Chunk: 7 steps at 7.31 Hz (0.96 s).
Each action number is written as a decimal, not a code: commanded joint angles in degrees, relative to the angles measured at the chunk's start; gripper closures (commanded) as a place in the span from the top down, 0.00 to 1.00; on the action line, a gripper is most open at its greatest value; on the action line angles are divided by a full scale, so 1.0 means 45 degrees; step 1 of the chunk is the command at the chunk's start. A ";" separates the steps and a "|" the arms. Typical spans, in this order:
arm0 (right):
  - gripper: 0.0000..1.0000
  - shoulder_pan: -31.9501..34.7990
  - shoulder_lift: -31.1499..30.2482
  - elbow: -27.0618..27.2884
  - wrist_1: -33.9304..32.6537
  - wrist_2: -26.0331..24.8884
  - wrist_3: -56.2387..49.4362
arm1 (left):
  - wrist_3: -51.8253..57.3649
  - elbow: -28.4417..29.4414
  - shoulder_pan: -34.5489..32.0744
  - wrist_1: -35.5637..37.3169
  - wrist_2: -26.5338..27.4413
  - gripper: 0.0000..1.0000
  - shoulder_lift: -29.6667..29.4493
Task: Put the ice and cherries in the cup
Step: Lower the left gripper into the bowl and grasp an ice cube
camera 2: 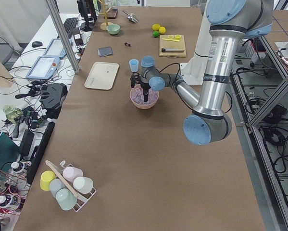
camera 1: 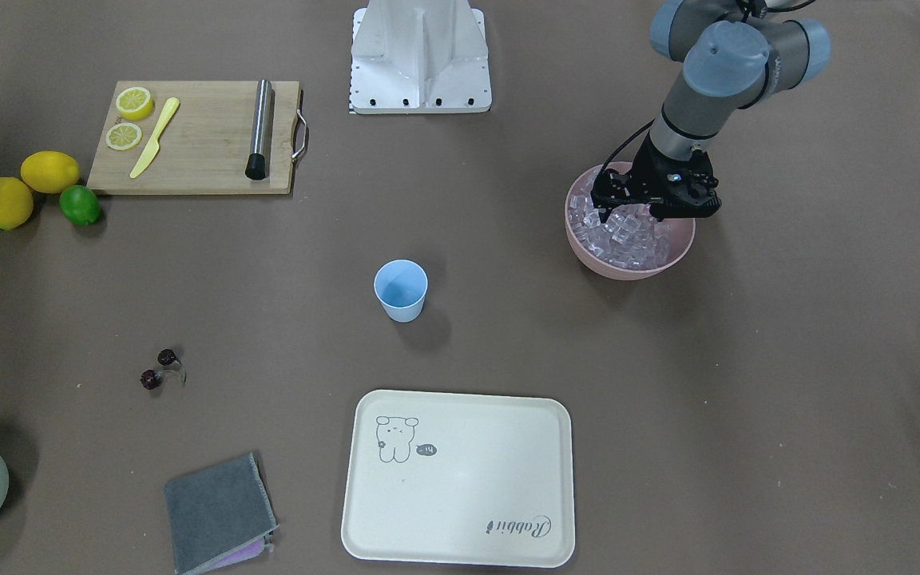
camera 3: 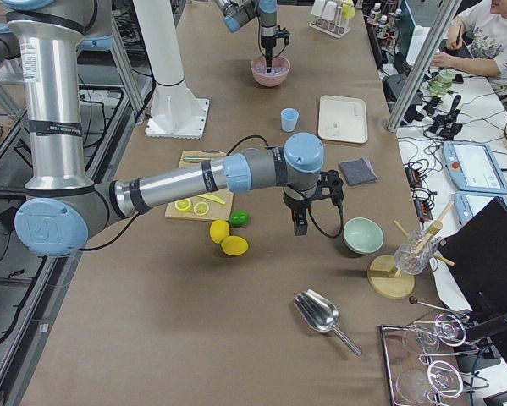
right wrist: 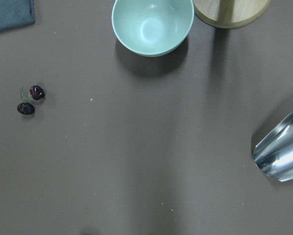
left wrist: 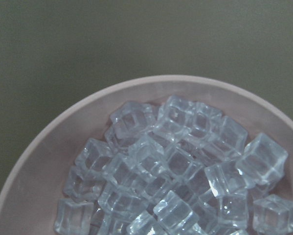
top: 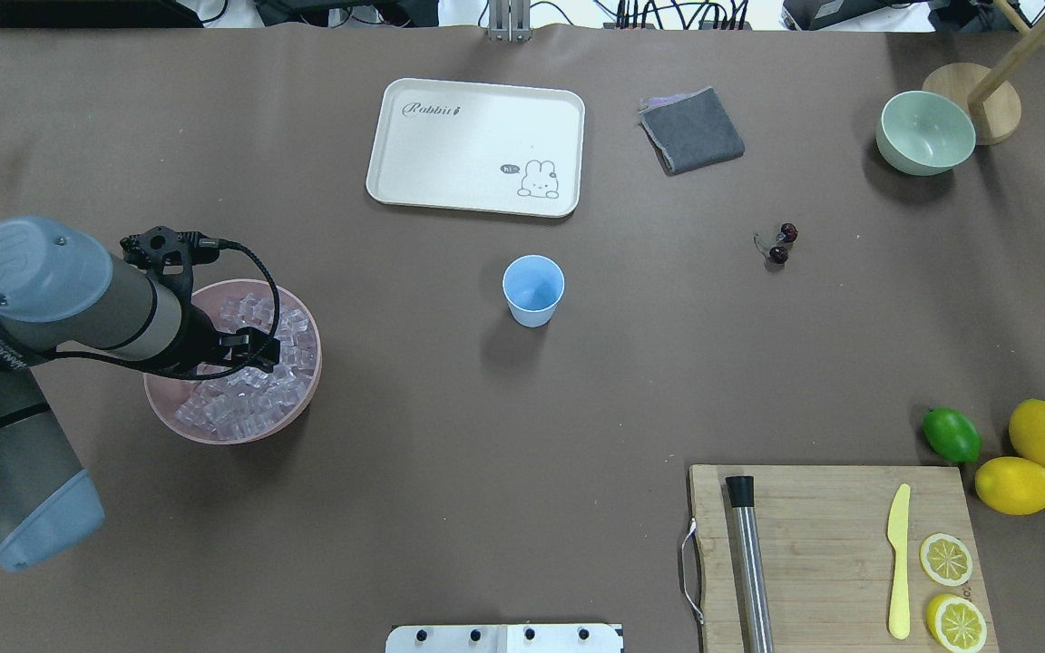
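Note:
The light blue cup (camera 1: 401,289) stands upright and empty mid-table, also in the overhead view (top: 533,288). Many clear ice cubes (camera 1: 628,239) fill the pink bowl (top: 160,399); the left wrist view looks down on them (left wrist: 175,166). My left gripper (camera 1: 628,214) reaches down into the bowl among the cubes, jaws apart, nothing visibly held. The two dark cherries (top: 778,245) lie on the table to the cup's far right, also in the right wrist view (right wrist: 30,100). My right gripper (camera 3: 300,227) hangs above the table near the pale green bowl; I cannot tell whether its jaws are open or closed.
A cream tray (top: 450,154) and a grey cloth (top: 693,130) lie beyond the cup. The pale green bowl (top: 926,131), a wooden stand (top: 971,100) and a metal scoop (right wrist: 281,156) are at the far right. A cutting board (top: 831,508), lemons and a lime sit near right.

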 commanded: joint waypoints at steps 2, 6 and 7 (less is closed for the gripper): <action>1.00 0.0008 -0.0091 0.0030 0.0020 -0.0019 -0.0039 | 0.0014 0.0242 0.0021 -0.0427 -0.0025 0.92 -0.0009; 1.00 0.0008 -0.0188 0.0146 0.0020 -0.0019 0.0019 | -0.0083 0.0145 -0.0213 -0.0526 -0.0748 0.92 -0.0126; 1.00 0.0008 -0.0305 0.0186 0.0039 -0.0019 -0.0038 | -0.0122 0.0242 -0.0213 -0.0526 -0.0709 0.93 -0.0107</action>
